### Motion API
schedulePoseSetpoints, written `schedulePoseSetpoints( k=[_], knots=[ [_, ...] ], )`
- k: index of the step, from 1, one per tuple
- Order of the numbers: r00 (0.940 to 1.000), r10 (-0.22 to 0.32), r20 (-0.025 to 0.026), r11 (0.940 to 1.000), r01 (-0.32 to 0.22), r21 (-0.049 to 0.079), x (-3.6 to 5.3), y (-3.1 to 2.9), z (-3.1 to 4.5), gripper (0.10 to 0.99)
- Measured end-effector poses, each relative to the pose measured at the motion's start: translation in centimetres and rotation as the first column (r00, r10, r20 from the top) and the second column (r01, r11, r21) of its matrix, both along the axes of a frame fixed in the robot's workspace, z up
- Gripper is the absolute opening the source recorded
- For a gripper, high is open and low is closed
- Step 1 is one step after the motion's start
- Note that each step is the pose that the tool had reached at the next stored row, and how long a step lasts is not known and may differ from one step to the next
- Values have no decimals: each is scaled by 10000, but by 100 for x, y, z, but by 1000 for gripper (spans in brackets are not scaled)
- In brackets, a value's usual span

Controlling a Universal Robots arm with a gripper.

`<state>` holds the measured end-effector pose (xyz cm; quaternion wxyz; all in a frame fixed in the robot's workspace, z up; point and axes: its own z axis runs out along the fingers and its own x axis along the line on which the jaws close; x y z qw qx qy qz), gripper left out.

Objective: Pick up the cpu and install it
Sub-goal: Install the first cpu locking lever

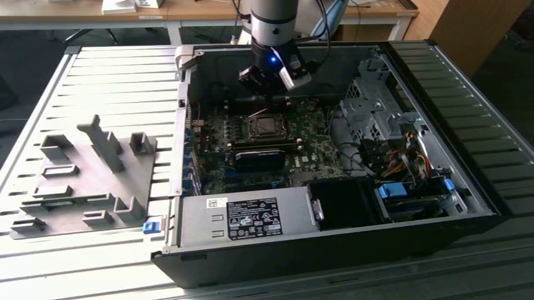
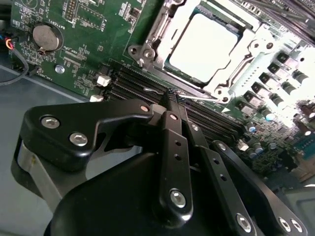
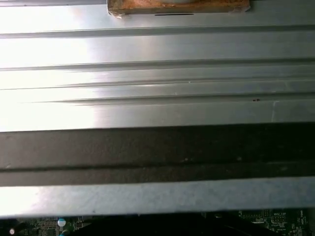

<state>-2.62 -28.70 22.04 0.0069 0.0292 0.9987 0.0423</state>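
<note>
While the arm hangs inside the open computer case, its tool hovers just above the motherboard, at about 12 o'clock from the socket frame in the exterior view; in the second wrist view the tool has its two black fingers pressed together with nothing between them, their tips close to the socket's wire lever; the cpu lies flat inside the socket frame, its pale metal top facing up and glaring bright, the frame's metal edge around it; beside the socket run dark memory slots, and a round coin battery sits on the green board toward 10 o'clock of that view. Within the case, at about 6 o'clock from the socket in the exterior view, a grey power supply box fills the near corner, a black block sits next to it, and a metal drive cage with coloured cables stands at 3 o'clock. Outside the case, at 9 o'clock, a grey fixture plate with upright blocks lies on the ribbed metal worktop; the first wrist view shows the worktop's ribs and a dark case edge.
</note>
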Motion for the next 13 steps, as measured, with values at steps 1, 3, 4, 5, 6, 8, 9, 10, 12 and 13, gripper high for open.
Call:
schedulePoseSetpoints(
  k=[1,3,4,5,6,8,9,10,12,13],
  knots=[
    [10000,-1,0,10000,1,-15,1,0,-2,106],
    [10000,0,0,10000,0,-58,3,0,-6,106],
    [10000,0,0,10000,0,-78,5,0,-8,106],
    [10000,0,0,10000,0,-86,10,0,-11,106],
    [10000,0,0,10000,0,-91,17,0,-16,106],
    [10000,-1,0,10000,1,-92,35,0,-29,106],
    [10000,-1,0,10000,1,-91,44,0,-36,106],
    [10000,0,0,10000,0,-92,53,0,-44,106],
    [10000,0,-1,10000,0,-93,68,0,-59,106],
    [10000,0,0,10000,0,-92,75,0,-68,106]
  ],
)
